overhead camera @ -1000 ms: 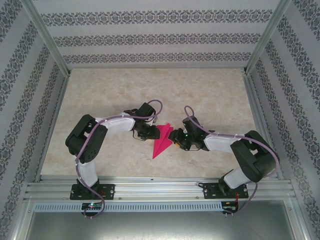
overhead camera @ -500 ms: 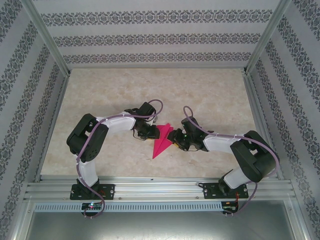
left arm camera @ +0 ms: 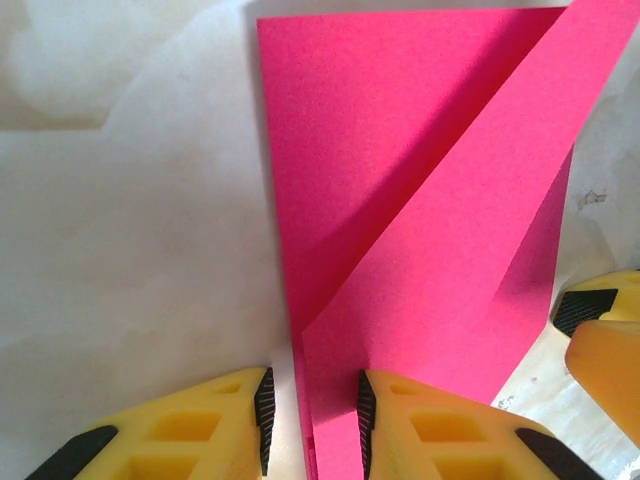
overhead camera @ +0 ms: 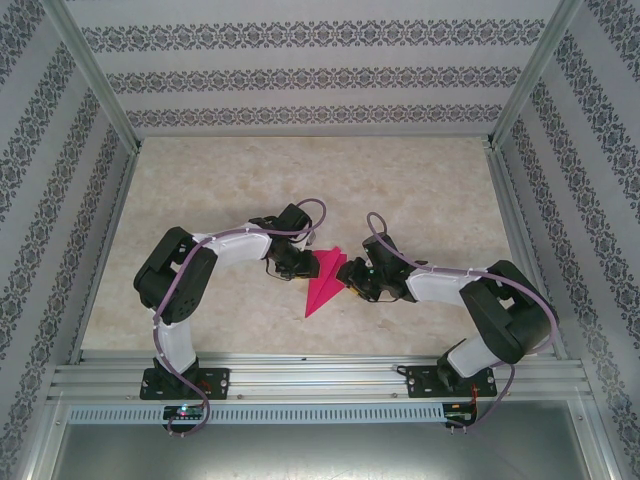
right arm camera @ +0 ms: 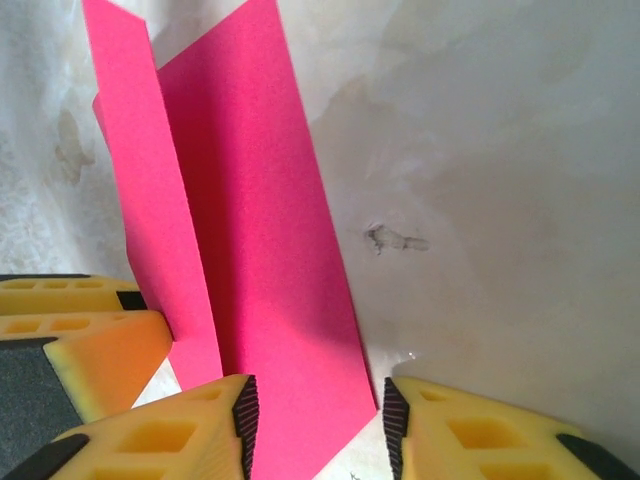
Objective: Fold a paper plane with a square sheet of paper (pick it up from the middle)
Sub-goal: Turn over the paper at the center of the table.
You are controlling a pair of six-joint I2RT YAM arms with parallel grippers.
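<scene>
Creasing the wing folds looks like your step: the paper plane [overhead camera: 324,282] lies with the left gripper [left arm camera: 311,400] at its 9 o'clock and the right gripper [right arm camera: 315,410] at 3 o'clock, both with jaws parted astride its edges. Next, pinch gently along the crease.

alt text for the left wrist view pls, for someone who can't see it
A magenta-pink paper plane, partly folded with one flap crossing it diagonally, lies on a pale marbled table. The left gripper straddles its near edge with yellow jaws open, and the right gripper's fingertips show at the right edge.
</scene>
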